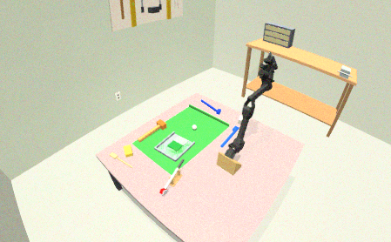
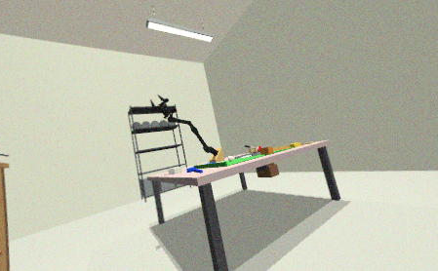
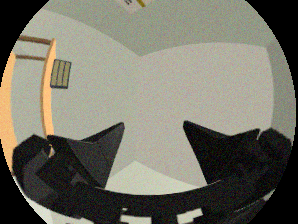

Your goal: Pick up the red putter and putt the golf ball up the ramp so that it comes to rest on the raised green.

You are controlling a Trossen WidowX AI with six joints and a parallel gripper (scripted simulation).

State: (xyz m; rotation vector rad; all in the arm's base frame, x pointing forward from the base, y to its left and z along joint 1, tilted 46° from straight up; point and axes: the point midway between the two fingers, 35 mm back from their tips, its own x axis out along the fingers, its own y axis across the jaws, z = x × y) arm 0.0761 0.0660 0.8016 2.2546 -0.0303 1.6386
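Actually, the view from above is the one which shows most of the counter (image 1: 263, 187) (image 2: 179, 180), and in it the red putter (image 1: 171, 178) (image 2: 258, 149) lies tilted over a small wooden stand (image 1: 178, 177), just beside one corner of the green mat (image 1: 208, 124) (image 2: 243, 160), its red head away from the mat. The white golf ball (image 1: 194, 127) is on this mat, near the raised green (image 1: 175, 145), which sits inside a grey-edged frame; so the ball is not on the green. The exterior view sees the counter almost from its side, and there the putter is only a small red spot. The wrist view shows nothing of putter or ball, but it shows clearly the two fingers (image 1: 270, 57) (image 2: 156, 100), which stand wide apart, with nothing between them, high above the counter. By count, there are one putter, one ball, two blue mallets (image 1: 211, 107) (image 1: 230, 137), one orange mallet (image 1: 152, 131) (image 2: 266, 150), one yellow block (image 1: 128, 151) (image 2: 296, 144) and one thin tan tool (image 1: 120, 159). Only the exterior view gives one black shelf rack (image 2: 137, 146) and one ceiling lamp (image 2: 179, 31). One drawer cabinet (image 1: 278, 35) (image 3: 61, 74), with three rows, appears from above and from the wrist, on the wooden workbench (image 1: 302, 56) (image 2: 0, 210) (image 3: 47, 100).
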